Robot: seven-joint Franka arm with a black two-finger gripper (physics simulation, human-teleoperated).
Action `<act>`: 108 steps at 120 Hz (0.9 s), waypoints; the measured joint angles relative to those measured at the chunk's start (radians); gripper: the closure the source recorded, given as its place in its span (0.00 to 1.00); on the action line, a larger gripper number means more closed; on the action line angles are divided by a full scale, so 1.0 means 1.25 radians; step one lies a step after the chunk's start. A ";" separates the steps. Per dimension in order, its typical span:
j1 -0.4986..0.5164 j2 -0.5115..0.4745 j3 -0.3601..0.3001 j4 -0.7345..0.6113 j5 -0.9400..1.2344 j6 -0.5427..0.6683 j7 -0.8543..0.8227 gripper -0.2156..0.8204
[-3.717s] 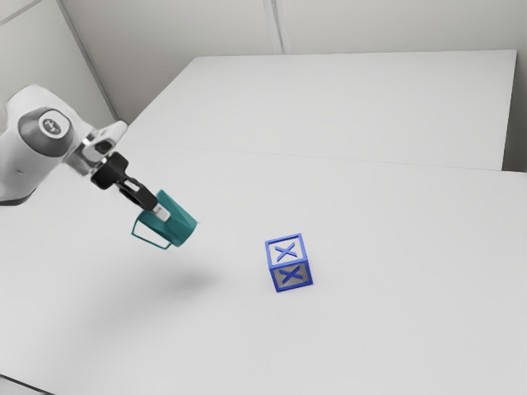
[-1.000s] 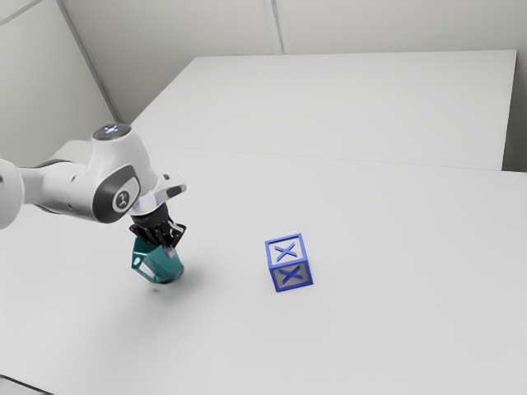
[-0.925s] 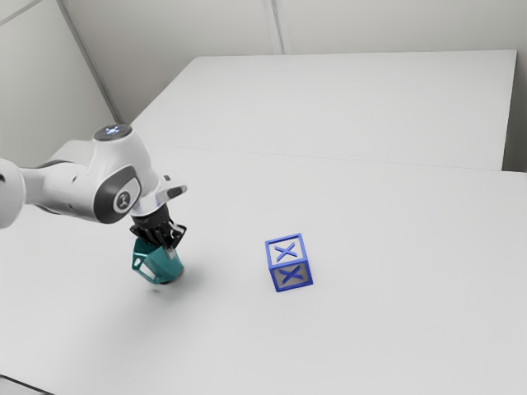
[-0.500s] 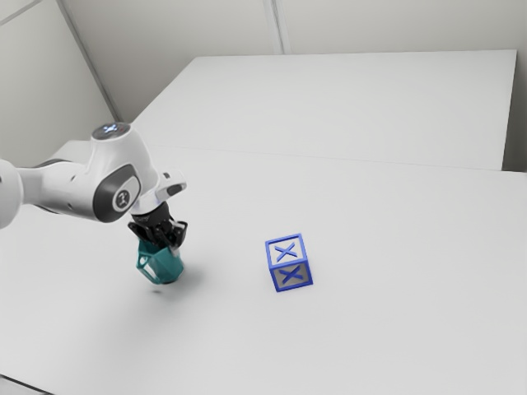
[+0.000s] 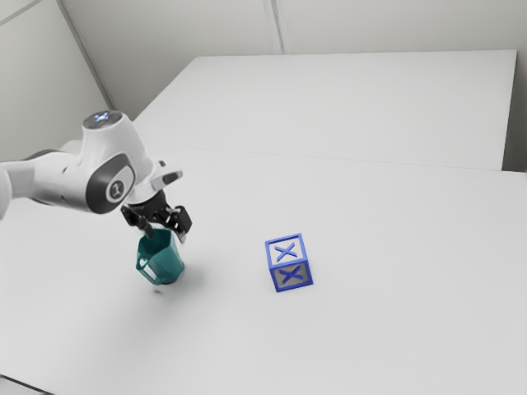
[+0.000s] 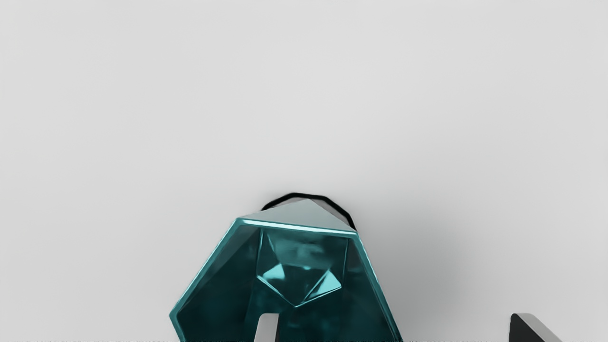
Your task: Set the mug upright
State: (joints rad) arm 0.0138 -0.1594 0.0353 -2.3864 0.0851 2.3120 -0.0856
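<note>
Teal and seemingly upright, the mug is borne by the table below the open gripper; it could be tipped (easily, perhaps) were its rim snagged by the finger over its mouth.

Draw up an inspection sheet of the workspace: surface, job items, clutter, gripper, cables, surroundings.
Surface: white table, a faint straight line running across it.
Job items: teal mug, mouth up, base toward the table; I can't rule out a slight lean.
Clutter: one cube with blue edges and X marks, apart from the mug, toward the exterior view's right.
Gripper: open at the mug, fingers wide apart; in the wrist view one finger overlaps the mug's mouth, the other is outside its wall.
Cables: nothing seen.
Surroundings: pale walls, with a narrow vertical strip.
</note>
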 joint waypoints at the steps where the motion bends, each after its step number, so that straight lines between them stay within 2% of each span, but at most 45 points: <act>1: 0.000 0.000 0.000 0.002 0.000 -0.002 0.000 0.29; 21: -0.004 0.009 -0.001 0.079 -0.005 -0.066 0.002 0.26; 79: -0.014 0.100 -0.023 0.393 -0.009 -0.359 0.002 0.23; 108: -0.034 0.122 -0.023 0.526 -0.008 -0.470 0.001 0.23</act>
State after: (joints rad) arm -0.0283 -0.0070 0.0061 -1.7290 0.0749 1.7240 -0.0838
